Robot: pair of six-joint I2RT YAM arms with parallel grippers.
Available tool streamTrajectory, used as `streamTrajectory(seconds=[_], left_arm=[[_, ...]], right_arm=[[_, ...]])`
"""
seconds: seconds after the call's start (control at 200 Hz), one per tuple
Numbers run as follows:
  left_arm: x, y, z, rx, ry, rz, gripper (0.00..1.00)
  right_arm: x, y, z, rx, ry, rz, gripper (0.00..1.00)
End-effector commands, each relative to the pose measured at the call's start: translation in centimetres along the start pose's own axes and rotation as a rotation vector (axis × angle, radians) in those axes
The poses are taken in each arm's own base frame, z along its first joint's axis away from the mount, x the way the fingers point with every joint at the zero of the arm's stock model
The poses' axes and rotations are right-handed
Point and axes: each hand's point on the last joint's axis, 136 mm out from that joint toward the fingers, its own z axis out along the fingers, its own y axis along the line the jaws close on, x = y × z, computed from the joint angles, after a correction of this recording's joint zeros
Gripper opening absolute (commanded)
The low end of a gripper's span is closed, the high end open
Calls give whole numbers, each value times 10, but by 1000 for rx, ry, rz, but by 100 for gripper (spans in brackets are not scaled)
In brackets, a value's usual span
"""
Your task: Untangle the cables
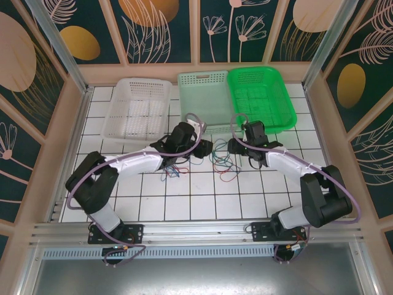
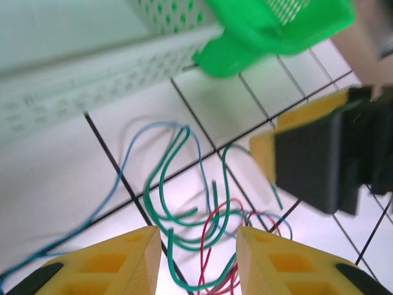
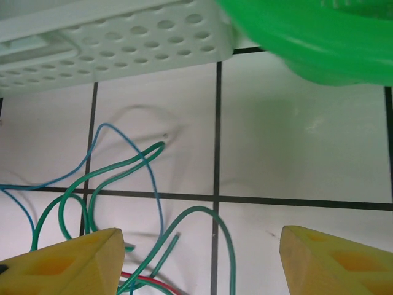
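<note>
Top external view: a white basket [image 1: 136,107] sits at the back left of the tiled table [image 1: 276,190]. The left arm stretches in front of it toward the middle. A few thin strands [image 1: 173,173] lie on the tiles just beside that arm. The left gripper [image 1: 204,148] is low over the tiles, in front of the pale green basket [image 1: 204,98]. The cables [image 1: 221,162] lie in a loose heap on the table, between the two grippers and near both. The right gripper [image 1: 237,146] is just right of the heap. The bright green basket [image 1: 261,98] is at the back right, right beside the pale green one.

Left wrist view: the left gripper's yellow fingers [image 2: 123,264] have a gap between them and pinch nothing. On the tiles past the gap lie a blue cable [image 2: 123,166], a green cable [image 2: 163,184] and a red cable [image 2: 212,233], looped over each other.

Right wrist view: the right gripper's yellow fingers [image 3: 73,258] stand wide apart and hold nothing. Blue and green loops lie on the tiles by the left finger. A bit of red shows at the bottom edge.
</note>
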Motion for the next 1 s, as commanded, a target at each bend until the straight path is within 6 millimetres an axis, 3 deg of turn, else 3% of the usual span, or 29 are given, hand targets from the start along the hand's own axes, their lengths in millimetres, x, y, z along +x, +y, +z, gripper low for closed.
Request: streamTrajectory(seconds=[0.0,0.17,0.195,0.4,0.505,0.661,0.851,0.996], left_arm=[[4,-11,12,81,8,-58,37],[19,-8,26,105,54,-92,36],[30,-2,27,94,75,-102,37],[37,1,39,104,93,-124,36],[41,1,44,118,100,-132,28],[22,-9,43,145,57,-109,0],[-1,-20,21,140,-4,-19,0],[-7,-24,9,130,-9,35,0]], right_arm=[[-2,-7,-7,12,-24,49,68],[-2,-11,-8,14,-23,60,68],[-1,-11,-8,14,-23,61,68],[-4,-11,-10,9,-37,62,68],[-4,-9,-12,0,-41,59,68],[3,-8,-9,-23,-32,73,69],[22,-6,7,-36,48,82,70],[22,-14,4,-11,35,84,71]])
